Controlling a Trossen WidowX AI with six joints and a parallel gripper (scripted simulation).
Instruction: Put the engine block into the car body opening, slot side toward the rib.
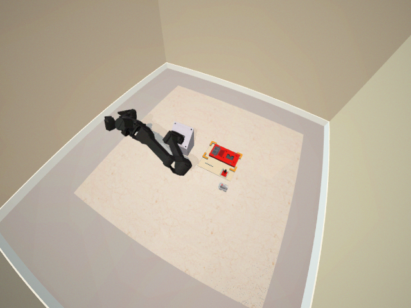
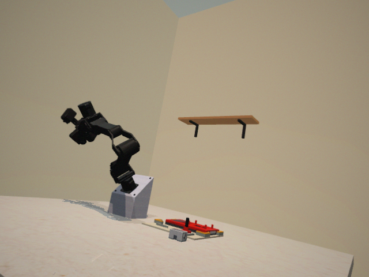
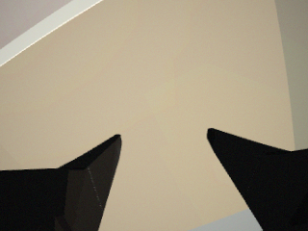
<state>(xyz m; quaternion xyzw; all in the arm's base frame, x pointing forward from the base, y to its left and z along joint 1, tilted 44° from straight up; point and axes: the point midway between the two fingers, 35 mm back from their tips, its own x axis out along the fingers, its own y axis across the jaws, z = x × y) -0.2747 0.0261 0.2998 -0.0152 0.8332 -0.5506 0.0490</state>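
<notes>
The engine block, a small grey block [image 1: 223,187] [image 2: 177,235], lies on the table just outside the board, with a dark notch low on its side in the exterior view. The red car body [image 1: 235,161] [image 2: 212,229] lies flat on the cream board [image 1: 216,169] [image 2: 152,225]. A dark opening [image 1: 229,156] shows in its top; the rib cannot be made out. My gripper [image 3: 165,136] is open and empty, its two black fingers wide apart in the wrist view. It is raised high at the far side of the arm base, well away from block and car body.
A red piece with a black upright pin [image 1: 224,172] [image 2: 187,228] stands on the board between car body and block. Orange corner brackets [image 1: 241,155] [image 2: 203,234] surround the car body. The pale arm base [image 1: 188,132] [image 2: 139,205] stands beside the board. A wooden shelf [image 2: 218,119] hangs on the wall.
</notes>
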